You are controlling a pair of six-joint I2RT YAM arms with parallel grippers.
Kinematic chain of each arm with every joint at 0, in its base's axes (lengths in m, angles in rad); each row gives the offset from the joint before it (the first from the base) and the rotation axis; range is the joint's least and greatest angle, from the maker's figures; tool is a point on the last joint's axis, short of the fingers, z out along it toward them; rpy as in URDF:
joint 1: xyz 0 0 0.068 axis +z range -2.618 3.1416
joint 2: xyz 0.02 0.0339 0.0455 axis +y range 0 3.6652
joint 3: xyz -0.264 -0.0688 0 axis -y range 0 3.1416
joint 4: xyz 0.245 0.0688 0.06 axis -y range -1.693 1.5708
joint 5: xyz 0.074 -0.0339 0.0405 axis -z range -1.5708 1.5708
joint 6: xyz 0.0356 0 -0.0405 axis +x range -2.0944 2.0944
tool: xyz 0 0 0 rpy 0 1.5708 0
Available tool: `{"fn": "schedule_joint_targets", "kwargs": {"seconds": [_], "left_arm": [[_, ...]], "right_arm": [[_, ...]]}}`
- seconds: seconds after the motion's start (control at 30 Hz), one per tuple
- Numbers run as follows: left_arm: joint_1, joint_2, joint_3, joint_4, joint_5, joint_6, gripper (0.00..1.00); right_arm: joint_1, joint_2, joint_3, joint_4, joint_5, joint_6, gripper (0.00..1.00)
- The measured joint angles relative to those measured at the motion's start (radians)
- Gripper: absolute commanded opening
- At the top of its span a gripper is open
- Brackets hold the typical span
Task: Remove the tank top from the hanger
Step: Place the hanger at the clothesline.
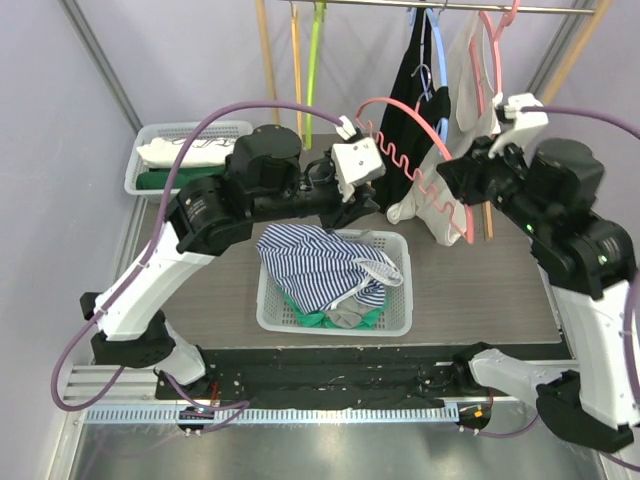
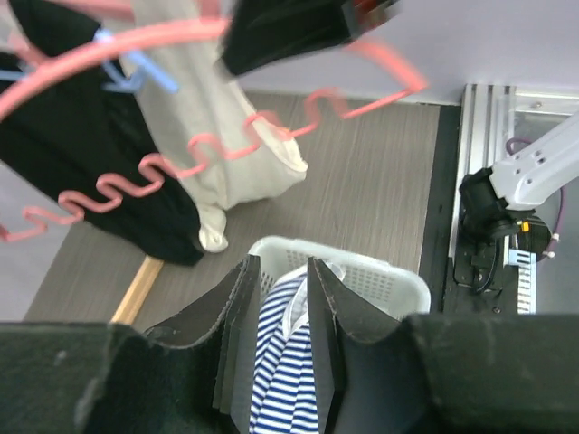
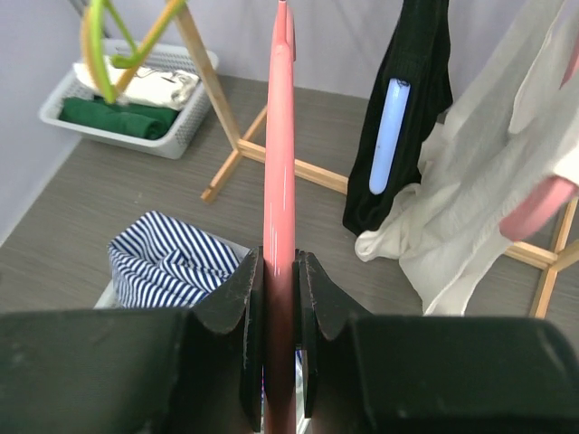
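So the striped tank top (image 1: 315, 265) is found heaped in the white basket (image 1: 395, 325), just below the left gripper (image 2: 282, 271), whose jaws are parted a little with nothing pinched. The pink hanger (image 3: 279, 136) is clamped in the right gripper (image 3: 279, 262). The basket's parked on a grey-brown table (image 1: 480, 280), and other clothes (image 1: 415, 90) are hung off a rail (image 1: 400, 5) behind.

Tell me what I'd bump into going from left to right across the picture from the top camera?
small basket of folded clothes → striped top → pink hanger → right tool
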Motion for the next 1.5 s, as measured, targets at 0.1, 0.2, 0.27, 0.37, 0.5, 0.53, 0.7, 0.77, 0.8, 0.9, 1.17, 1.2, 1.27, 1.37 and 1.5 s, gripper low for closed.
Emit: {"fn": "schedule_joint_targets", "kwargs": {"seconds": [0.1,0.2,0.27,0.37,0.5,0.53,0.7,0.77,0.8,0.9,1.17,1.2,1.27,1.37,1.5], "left_arm": [[-0.047,0.025,0.04,0.002,-0.03,0.04,0.55],[-0.042,-0.04,-0.083,0.039,-0.101,0.076,0.74],[-0.014,-0.11,-0.223,0.053,-0.145,0.087,0.88],[0.085,-0.187,-0.406,0.056,-0.182,0.075,1.0],[0.206,-0.247,-0.618,0.063,-0.234,0.06,1.0],[0.24,-0.248,-0.65,0.057,-0.232,0.054,1.0],[0.373,-0.206,-0.748,0.054,-0.164,0.026,1.0],[0.398,-0.201,-0.798,0.075,-0.134,0.014,1.0],[0.401,-0.201,-0.822,0.08,-0.113,0.009,1.0],[0.399,-0.2,-0.895,0.117,-0.053,-0.009,1.0],[0.396,-0.167,-1.029,0.272,-0.014,-0.027,1.0],[0.396,-0.159,-1.039,0.284,-0.009,-0.027,1.0],[0.396,-0.148,-1.058,0.303,0.01,-0.026,0.88],[0.394,-0.145,-1.081,0.317,0.052,-0.023,0.67],[0.38,-0.144,-1.091,0.323,0.112,-0.03,0.58]], "right_arm": [[0.0,0.069,-0.01,0.028,0.023,0.005,0.01],[0.0,0.093,-0.018,0.043,0.035,0.012,0.01],[0.0,0.095,-0.02,0.052,0.037,0.014,0.01],[0.0,0.092,-0.02,0.077,0.036,0.016,0.01],[0.0,0.092,-0.02,0.103,0.031,0.019,0.01],[0.0,0.092,-0.02,0.106,0.026,0.02,0.01],[0.0,0.084,-0.02,0.108,-0.005,0.027,0.01],[0.0,0.074,-0.021,0.108,-0.011,0.029,0.01],[0.0,0.068,-0.021,0.108,-0.013,0.031,0.01],[0.0,0.053,-0.018,0.111,-0.016,0.035,0.01],[0.0,0.163,0.132,0.113,-0.002,0.049,0.01],[0.0,0.19,0.161,0.114,0.003,0.05,0.01],[0.0,0.243,0.216,0.114,0.013,0.052,0.01],[0.0,0.307,0.269,0.114,0.029,0.052,0.01],[0.006,0.374,0.307,0.113,0.061,0.051,0.01]]}}
